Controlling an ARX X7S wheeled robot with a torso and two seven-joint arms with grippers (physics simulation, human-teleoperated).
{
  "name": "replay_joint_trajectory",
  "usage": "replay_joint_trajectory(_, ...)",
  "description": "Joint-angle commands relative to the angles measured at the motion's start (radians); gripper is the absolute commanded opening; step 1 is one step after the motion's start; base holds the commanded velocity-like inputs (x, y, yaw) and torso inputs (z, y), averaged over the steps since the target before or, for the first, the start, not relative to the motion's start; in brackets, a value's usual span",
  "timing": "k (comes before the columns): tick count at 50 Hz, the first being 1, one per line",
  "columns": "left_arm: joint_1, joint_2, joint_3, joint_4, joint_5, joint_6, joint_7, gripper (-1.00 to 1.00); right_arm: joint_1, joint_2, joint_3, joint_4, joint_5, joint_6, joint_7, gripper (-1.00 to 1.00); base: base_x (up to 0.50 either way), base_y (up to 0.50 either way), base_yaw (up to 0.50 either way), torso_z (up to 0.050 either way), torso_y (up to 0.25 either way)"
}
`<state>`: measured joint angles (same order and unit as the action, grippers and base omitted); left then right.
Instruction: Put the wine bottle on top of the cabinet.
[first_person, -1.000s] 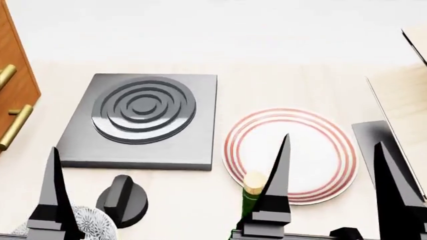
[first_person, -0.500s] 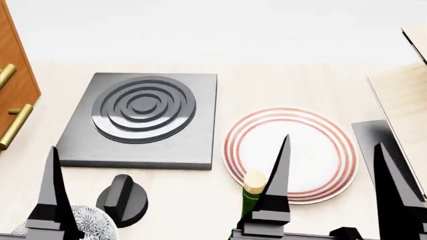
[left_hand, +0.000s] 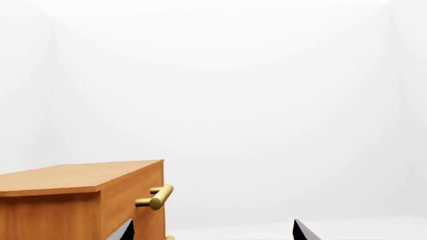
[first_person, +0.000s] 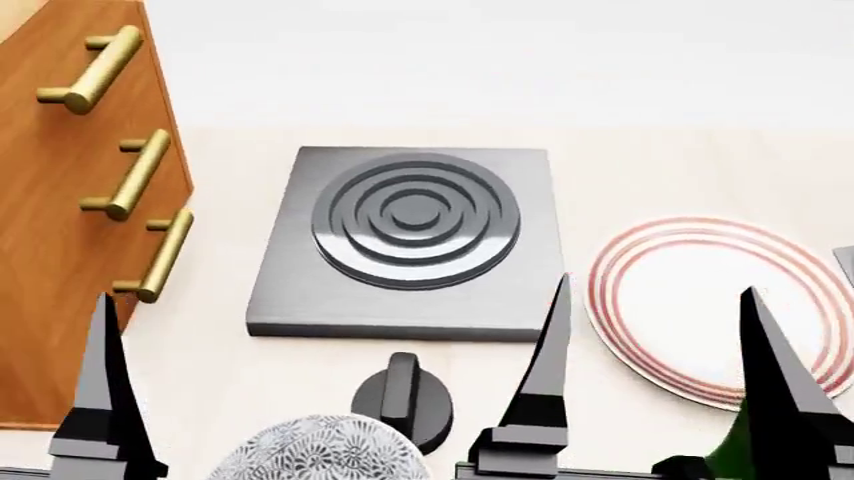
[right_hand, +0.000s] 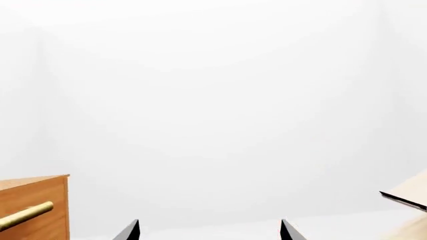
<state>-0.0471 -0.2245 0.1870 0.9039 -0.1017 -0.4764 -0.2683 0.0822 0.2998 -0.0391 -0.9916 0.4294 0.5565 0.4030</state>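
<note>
Pale wood counter (first_person: 240, 390) against a blank white wall, w/ cabinet (first_person: 54, 230) at far left, square grey hob (first_person: 407, 235) mid, black knob (first_person: 400, 395) and patterned bowl (first_person: 314, 455) in front, red-ringed plate (first_person: 667, 300) to the right. Left gripper (first_person: 320, 400) and right gripper (first_person: 654, 385) both raised, pointing fwd, spread wide w/ nothing between the fingers — wine bottle (first_person: 734, 455) only a green sliver at bottom right by the right gripper, not held. Vs 0.5 s ago: view swung left — more cabinet front in sight, hob and plate shifted right, cork gone from view.
</note>
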Motion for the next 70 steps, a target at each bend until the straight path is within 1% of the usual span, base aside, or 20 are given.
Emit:
replay_joint_trajectory(1,-0.001,-0.007,0.003,0.0,-0.005,0.001,-0.007,1.0,0.001,0.011,-0.005,0.001,0.006,-0.008,0.009,1.0,0.0,0.5,0.0,0.0,0.0)
replay_joint_trajectory(5,-0.002,-0.008,0.004,0.003,-0.009,-0.001,-0.01,1.0,0.002,0.012,-0.003,-0.001,0.015,-0.005,0.017,1.0,0.0,0.5,0.0,0.0,0.0)
replay_joint_trajectory(6,-0.002,-0.008,0.004,0.003,-0.01,0.0,-0.01,1.0,0.0,0.004,0.012,0.002,0.042,-0.006,0.018,1.0,0.0,0.0,0.0,0.0,0.0)
replay_joint_trajectory(25,-0.005,-0.016,0.014,0.003,-0.018,-0.001,-0.021,1.0,0.008,0.032,0.009,0.001,0.04,-0.008,0.04,1.0,0.0,0.0,0.0,0.0,0.0)
replay_joint_trajectory(28,-0.005,-0.017,0.014,0.001,-0.019,0.002,-0.023,1.0,0.007,0.039,0.031,0.013,0.049,-0.017,0.041,1.0,0.0,0.0,0.0,0.0,0.0)
replay_joint_trajectory(36,-0.005,-0.021,0.014,-0.005,-0.024,0.008,-0.026,1.0,-0.009,0.071,0.074,0.078,-0.013,-0.06,0.054,1.0,0.0,0.0,0.0,0.0,0.0)
replay_joint_trajectory(43,-0.007,-0.024,0.016,-0.008,-0.027,0.01,-0.03,1.0,-0.016,0.091,0.139,0.094,0.019,-0.061,0.057,1.0,0.0,0.0,0.0,0.0,0.0)
replay_joint_trajectory(50,-0.005,-0.027,0.019,-0.014,-0.031,0.018,-0.031,1.0,-0.028,0.117,0.169,0.107,0.009,-0.058,0.061,1.0,0.0,0.0,0.0,0.0,0.0)
replay_joint_trajectory(55,0.0,-0.026,0.003,-0.009,-0.048,0.02,-0.036,1.0,-0.037,0.16,0.15,0.102,-0.058,-0.03,0.078,1.0,0.0,0.0,0.0,0.0,0.0)
replay_joint_trajectory(56,-0.003,-0.027,0.001,0.003,-0.05,0.008,-0.039,1.0,-0.041,0.192,0.117,0.108,-0.125,-0.018,0.089,1.0,0.0,0.0,0.0,0.0,0.0)
replay_joint_trajectory(61,-0.004,-0.031,-0.007,0.021,-0.057,-0.004,-0.045,1.0,-0.032,0.23,0.078,0.139,-0.166,0.002,0.079,1.0,0.0,0.0,0.0,0.0,0.0)
replay_joint_trajectory(70,-0.001,-0.035,-0.004,0.018,-0.056,0.005,-0.052,1.0,-0.052,0.226,0.044,0.232,-0.2,-0.061,0.067,1.0,0.0,0.0,0.0,0.0,0.0)
